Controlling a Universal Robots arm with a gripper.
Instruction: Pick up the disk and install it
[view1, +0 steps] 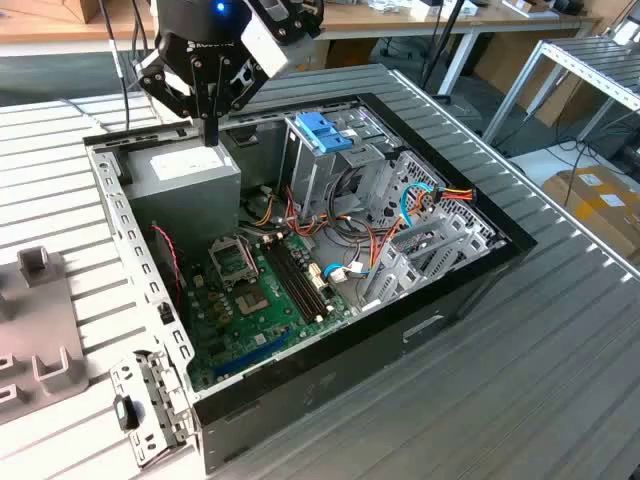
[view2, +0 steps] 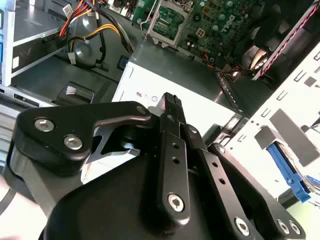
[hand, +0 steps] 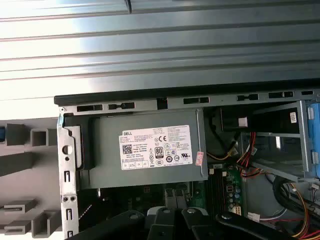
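Okay, exterior view: my gripper (view1: 210, 132) hangs over the power supply (view1: 185, 170) at the exterior view's left end of the open case (view1: 400, 340), fingers pinched together with nothing between them. Second wrist view: same closed, empty fingers above the power supply, and I spot the disk (view2: 289, 170) lying outside the case wall, just beside a grey block (view2: 292, 125). First wrist view: I'm staring straight down at the power supply label.

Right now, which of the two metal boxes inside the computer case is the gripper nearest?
The grey power supply with the white label: the gripper hangs right above it, while the drive cage with the blue bracket stands apart.
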